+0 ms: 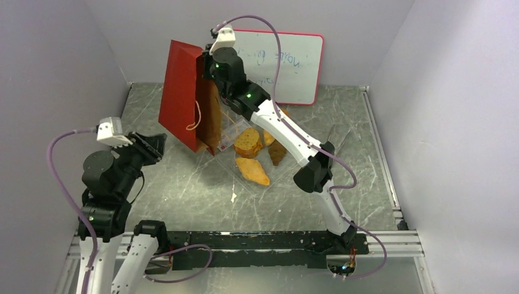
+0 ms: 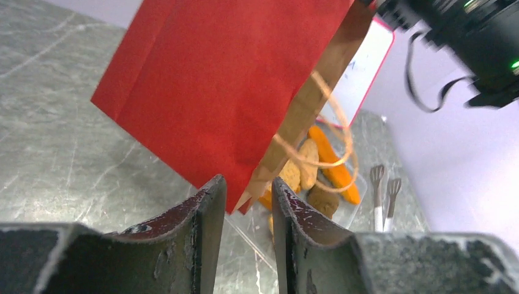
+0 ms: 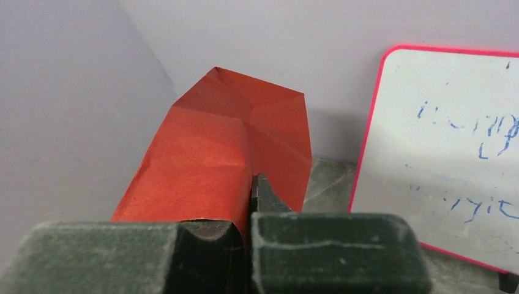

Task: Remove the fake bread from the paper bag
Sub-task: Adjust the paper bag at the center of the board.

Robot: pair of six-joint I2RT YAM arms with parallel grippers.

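Observation:
The red paper bag (image 1: 182, 92) hangs tilted above the table, its brown open end and loop handle pointing down toward the tray. My right gripper (image 1: 211, 63) is shut on the bag's upper edge; the right wrist view shows red paper (image 3: 214, 147) pinched between its fingers (image 3: 251, 184). Bread pieces lie outside the bag on the clear tray: a round crusty slice (image 1: 248, 142), a yellow-orange wedge (image 1: 253, 172) and a brown piece (image 1: 277, 151). The left wrist view shows the orange baguette (image 2: 335, 166), the tan roll (image 2: 309, 160) and the dark lump (image 2: 322, 199). My left gripper (image 1: 153, 147) (image 2: 248, 193) is open and empty, left of the bag's low corner.
A clear plastic tray (image 1: 283, 173) lies under the bread. A pink-framed whiteboard (image 1: 294, 61) leans on the back wall. Two small forks (image 2: 384, 196) lie beyond the tray. A small white scrap (image 1: 234, 197) lies in front of it. Grey walls close both sides.

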